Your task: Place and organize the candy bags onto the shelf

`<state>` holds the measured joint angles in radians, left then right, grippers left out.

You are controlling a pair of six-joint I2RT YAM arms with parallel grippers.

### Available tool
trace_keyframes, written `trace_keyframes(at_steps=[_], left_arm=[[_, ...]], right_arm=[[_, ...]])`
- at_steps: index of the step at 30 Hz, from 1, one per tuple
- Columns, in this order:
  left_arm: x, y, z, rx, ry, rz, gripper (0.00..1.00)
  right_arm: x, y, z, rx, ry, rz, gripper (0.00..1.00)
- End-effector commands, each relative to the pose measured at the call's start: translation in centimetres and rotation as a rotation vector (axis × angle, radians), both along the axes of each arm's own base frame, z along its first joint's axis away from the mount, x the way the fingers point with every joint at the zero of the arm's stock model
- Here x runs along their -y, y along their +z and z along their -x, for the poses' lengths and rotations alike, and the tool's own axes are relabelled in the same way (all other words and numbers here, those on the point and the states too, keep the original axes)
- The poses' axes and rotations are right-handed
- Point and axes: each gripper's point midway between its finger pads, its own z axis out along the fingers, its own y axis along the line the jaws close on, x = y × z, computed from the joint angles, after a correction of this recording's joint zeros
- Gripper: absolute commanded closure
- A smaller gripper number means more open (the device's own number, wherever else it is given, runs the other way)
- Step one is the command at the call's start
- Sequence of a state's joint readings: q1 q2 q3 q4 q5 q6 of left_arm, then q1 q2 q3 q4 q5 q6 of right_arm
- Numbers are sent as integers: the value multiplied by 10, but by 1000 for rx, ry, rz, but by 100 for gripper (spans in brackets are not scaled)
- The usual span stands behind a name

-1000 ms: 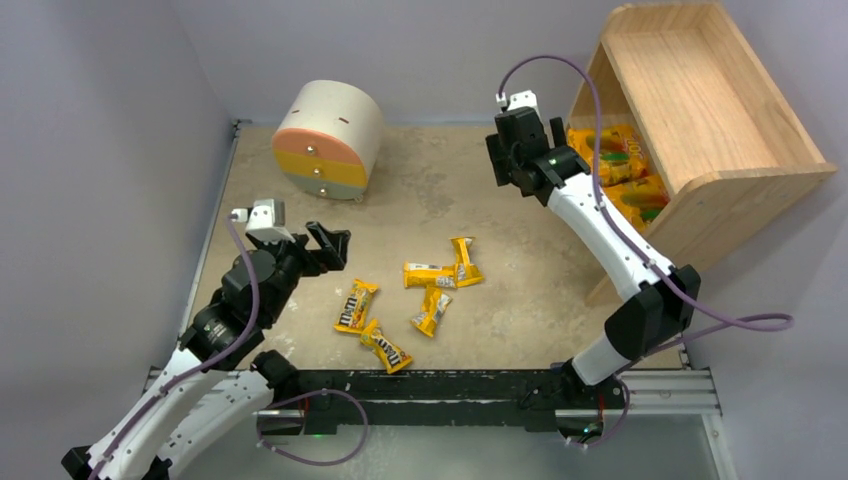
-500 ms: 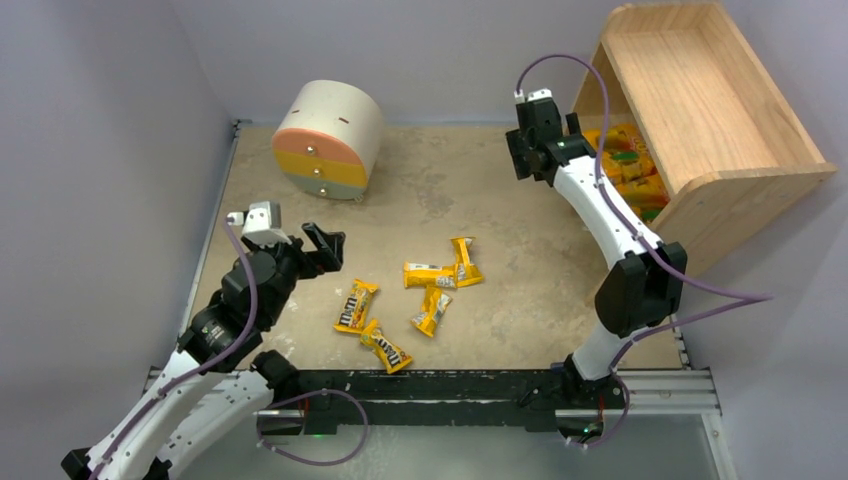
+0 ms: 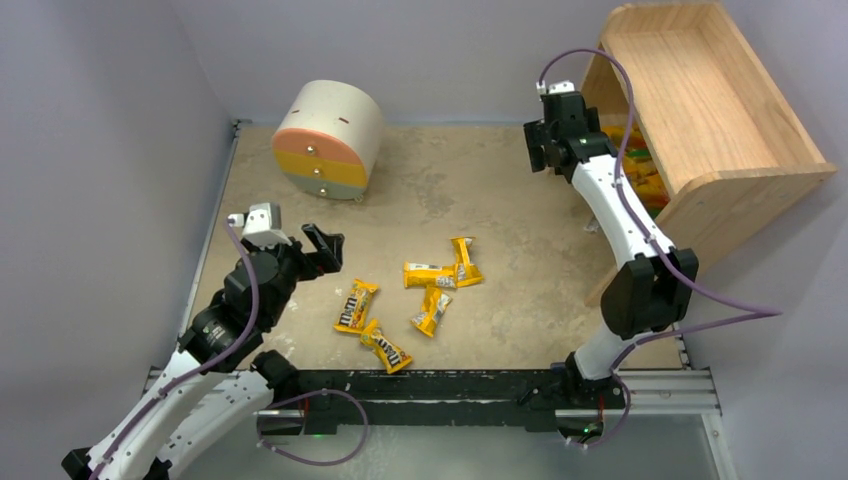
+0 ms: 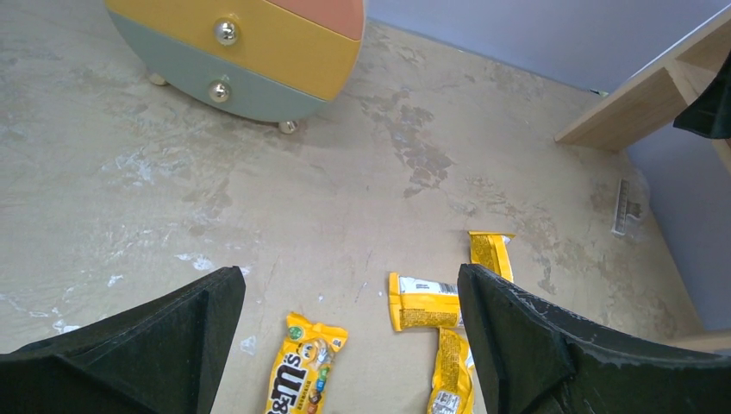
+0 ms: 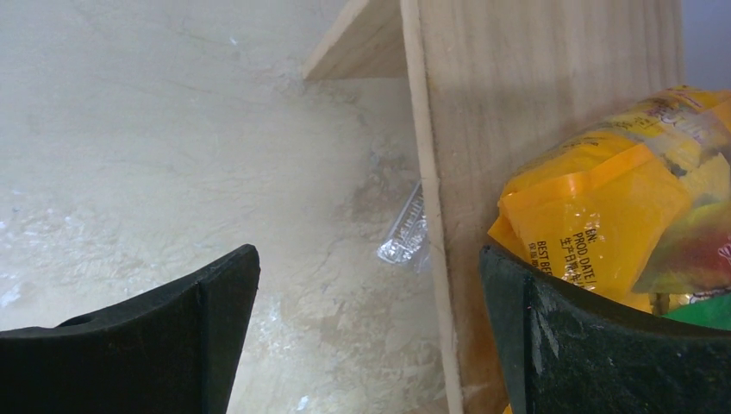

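Five small yellow M&M's packets lie loose mid-table: one point(image 3: 355, 305), one point(image 3: 386, 346), one point(image 3: 430, 274), one point(image 3: 465, 261), one point(image 3: 432, 310). Four show in the left wrist view point(image 4: 302, 371) point(image 4: 424, 302) point(image 4: 491, 252). My left gripper point(image 3: 325, 245) point(image 4: 349, 289) is open and empty, hovering left of the packets. The orange bags point(image 3: 645, 178) point(image 5: 603, 216) lie in the lower tier of the wooden shelf point(image 3: 700, 90) point(image 5: 534, 86). My right gripper point(image 3: 548, 150) point(image 5: 369, 259) is open and empty at the shelf's left front edge, its right finger just in front of an orange bag.
A round cream cabinet with orange, yellow and green drawers point(image 3: 328, 140) point(image 4: 250, 43) stands at the back left. A small clear plastic piece point(image 5: 403, 233) point(image 4: 627, 207) lies on the table by the shelf's side panel. Grey walls close the back and sides.
My right gripper has moved right and back, from over the table to the shelf's opening, still open. The left arm and the packets have hardly moved.
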<state>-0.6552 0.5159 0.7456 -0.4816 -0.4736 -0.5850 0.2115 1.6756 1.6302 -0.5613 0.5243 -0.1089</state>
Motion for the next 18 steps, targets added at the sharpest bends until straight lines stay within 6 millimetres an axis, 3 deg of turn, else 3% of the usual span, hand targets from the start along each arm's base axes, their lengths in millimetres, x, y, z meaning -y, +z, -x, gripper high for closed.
trace_keyframes(at_steps=[1,6,9,11,14,16,18], left_arm=[[-2,1,-1,3,19,13,0],[3,-5,-1,-24,3,14,0],[8,-11,0,-49,-13,28,0],[12,-18,2,-73,-27,41,0],[19,-28,8,-114,-71,54,0],[22,-34,12,-135,-93,58,0],[26,-39,15,-146,-120,62,0]], right_arm=[[-23,28,1,74,138,-84,1],[-100,47,35,99,348,-223,1],[-141,37,71,75,381,-376,1],[-167,12,100,18,416,-516,3],[-190,-27,135,-20,423,-692,7],[-195,-54,151,-62,442,-742,9],[-193,-71,155,-67,445,-738,9]])
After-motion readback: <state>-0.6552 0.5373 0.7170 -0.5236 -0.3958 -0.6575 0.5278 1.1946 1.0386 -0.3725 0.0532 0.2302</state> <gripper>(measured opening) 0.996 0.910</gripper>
